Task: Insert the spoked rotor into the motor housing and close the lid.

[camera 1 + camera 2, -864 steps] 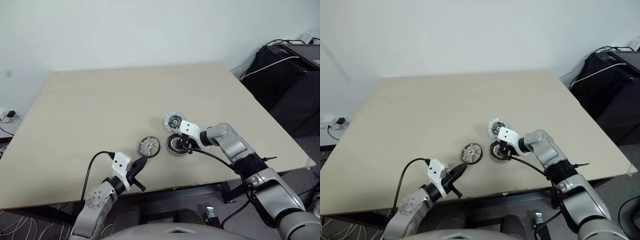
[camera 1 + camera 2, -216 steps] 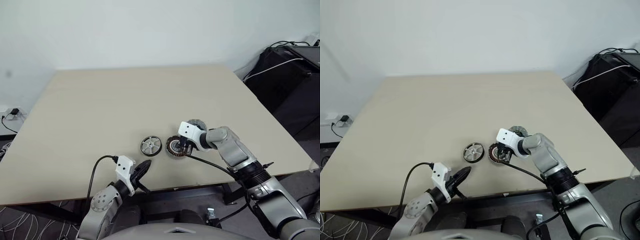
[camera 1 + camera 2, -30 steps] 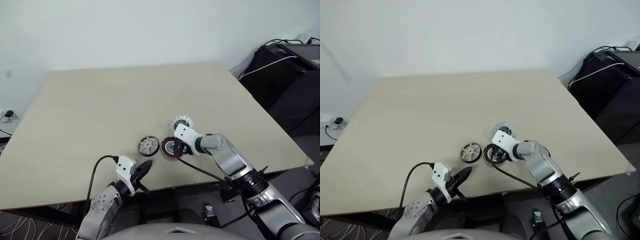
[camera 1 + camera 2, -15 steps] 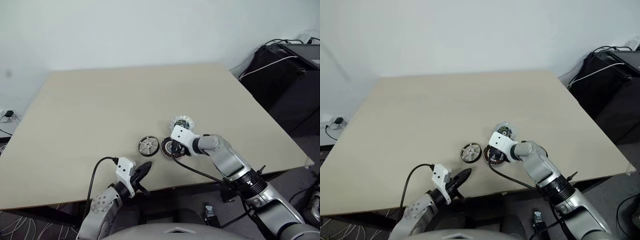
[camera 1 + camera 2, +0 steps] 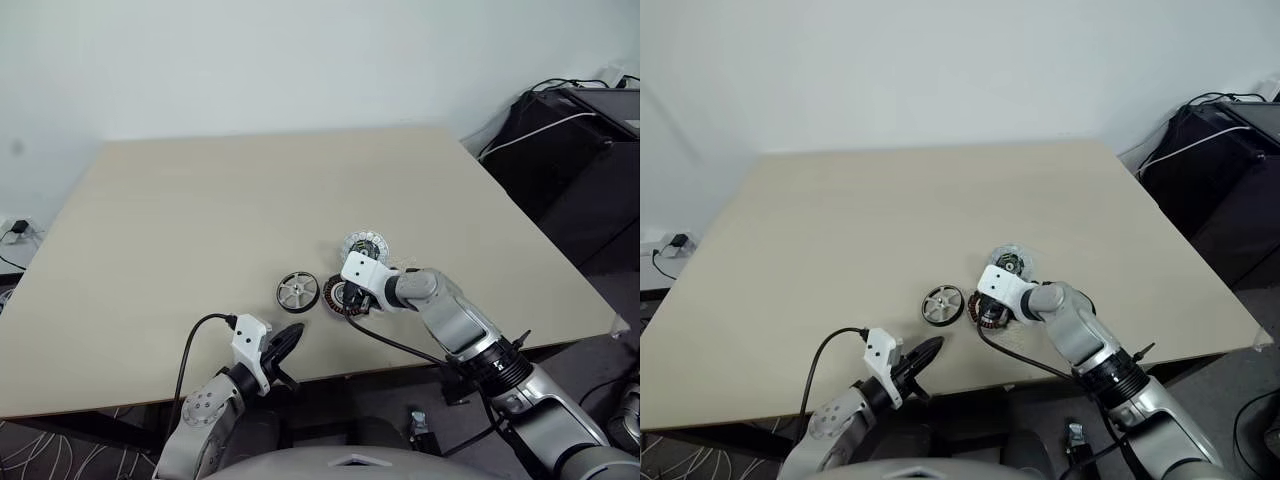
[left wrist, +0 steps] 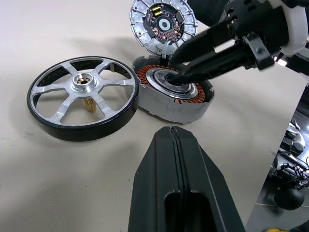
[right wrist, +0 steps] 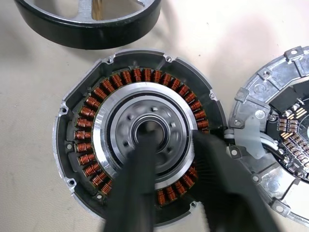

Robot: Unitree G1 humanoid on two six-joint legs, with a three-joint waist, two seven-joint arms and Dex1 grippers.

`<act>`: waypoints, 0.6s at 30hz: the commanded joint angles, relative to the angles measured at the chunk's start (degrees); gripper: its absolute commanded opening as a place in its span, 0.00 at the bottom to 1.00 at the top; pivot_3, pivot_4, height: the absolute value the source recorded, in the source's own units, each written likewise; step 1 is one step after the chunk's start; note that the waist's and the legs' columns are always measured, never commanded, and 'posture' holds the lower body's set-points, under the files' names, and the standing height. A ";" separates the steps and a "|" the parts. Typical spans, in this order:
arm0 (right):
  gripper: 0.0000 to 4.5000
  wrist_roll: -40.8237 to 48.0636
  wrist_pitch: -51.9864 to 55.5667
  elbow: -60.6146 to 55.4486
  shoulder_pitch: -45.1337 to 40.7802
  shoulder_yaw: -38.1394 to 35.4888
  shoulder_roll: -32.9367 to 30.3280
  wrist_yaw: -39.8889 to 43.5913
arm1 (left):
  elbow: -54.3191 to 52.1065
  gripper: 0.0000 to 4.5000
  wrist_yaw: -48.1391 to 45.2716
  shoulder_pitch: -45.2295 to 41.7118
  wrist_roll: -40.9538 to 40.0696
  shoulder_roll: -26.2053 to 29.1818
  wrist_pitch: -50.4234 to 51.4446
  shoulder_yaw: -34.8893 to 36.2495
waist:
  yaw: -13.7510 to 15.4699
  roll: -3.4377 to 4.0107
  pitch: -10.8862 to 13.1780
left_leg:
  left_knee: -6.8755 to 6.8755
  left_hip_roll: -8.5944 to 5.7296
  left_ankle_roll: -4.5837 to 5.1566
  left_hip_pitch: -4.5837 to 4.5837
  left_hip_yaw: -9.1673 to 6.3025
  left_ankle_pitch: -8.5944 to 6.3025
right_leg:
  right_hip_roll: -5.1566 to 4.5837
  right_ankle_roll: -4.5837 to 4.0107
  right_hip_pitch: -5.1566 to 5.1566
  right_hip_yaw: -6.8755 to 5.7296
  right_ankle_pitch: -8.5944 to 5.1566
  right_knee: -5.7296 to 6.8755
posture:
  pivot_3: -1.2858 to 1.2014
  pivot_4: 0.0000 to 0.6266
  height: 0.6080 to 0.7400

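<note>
The spoked rotor (image 5: 298, 292) lies flat near the table's front edge, dark rim and silvery spokes up. Touching it on the right is the motor housing (image 5: 334, 299), its copper windings (image 7: 96, 125) ringing a silvery centre. The lid (image 5: 364, 246) lies just behind the housing with its finned, circuit-bearing face up. My right gripper (image 7: 174, 140) points down into the housing, one finger in the centre bore and the other at the windings' inner edge, closing on the silvery centre ring. My left gripper (image 6: 170, 130) hovers low by the front edge, short of the rotor, shut and empty.
The three parts cluster on the beige table (image 5: 200, 210) close to its front edge (image 5: 120, 395). Dark bags and cables (image 5: 560, 130) stand beyond the table's right side. A black cable (image 5: 190, 345) loops from my left wrist.
My right gripper's fingers are a little further apart over the housing's centre. The rotor, housing, lid and left gripper have stayed where they were.
</note>
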 commanded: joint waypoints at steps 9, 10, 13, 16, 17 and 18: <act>0.00 -0.11 -0.64 -0.58 -0.79 -0.57 0.01 0.28 | -1.94 0.00 0.29 -0.26 -0.56 -0.40 -0.52 0.02 | -0.02 0.00 0.00 | 0.03 0.00 0.00 0.00 0.00 0.00 | -0.01 0.00 0.02 0.00 0.01 0.02 | 0.52 0.00 1.00; 0.00 -0.03 -0.66 -0.77 -0.73 -0.61 0.02 0.33 | -1.94 0.00 0.29 -0.30 -0.58 -0.38 -0.48 0.03 | -0.02 0.00 0.00 | 0.03 0.00 0.00 0.01 0.00 0.00 | -0.01 0.00 0.02 0.00 0.01 0.02 | 0.52 0.00 1.00; 0.00 1.69 -1.19 -2.36 -0.24 -1.71 0.30 1.17 | -1.94 0.00 0.23 -0.45 -0.60 -0.29 -0.34 0.03 | -0.02 0.00 0.00 | 0.03 0.00 0.00 0.00 0.00 0.00 | -0.01 0.00 0.02 0.00 0.01 0.02 | 0.52 0.00 1.00; 0.00 4.82 -2.13 -4.55 0.34 -3.41 0.26 3.40 | -1.92 0.00 0.17 -0.57 -0.58 -0.22 -0.28 0.03 | -0.01 0.00 0.00 | 0.03 0.00 0.00 0.00 0.00 0.00 | -0.01 0.00 0.00 0.00 0.01 0.01 | 0.52 0.00 1.00; 0.00 5.62 -2.50 -5.01 0.50 -3.93 0.27 3.90 | -1.92 0.00 0.15 -0.58 -0.58 -0.21 -0.27 0.03 | -0.05 0.00 0.00 | 0.01 0.00 0.00 -0.01 0.00 0.00 | -0.01 0.00 -0.01 0.00 0.01 0.01 | 0.52 0.00 1.00; 0.00 6.29 -2.80 -5.36 0.62 -4.45 0.27 4.24 | -1.88 0.00 0.12 -0.60 -0.58 -0.21 -0.29 0.01 | -0.11 0.00 0.01 | 0.00 0.00 0.00 -0.01 0.00 0.00 | 0.00 0.00 -0.01 0.00 0.01 0.00 | 0.52 0.00 1.00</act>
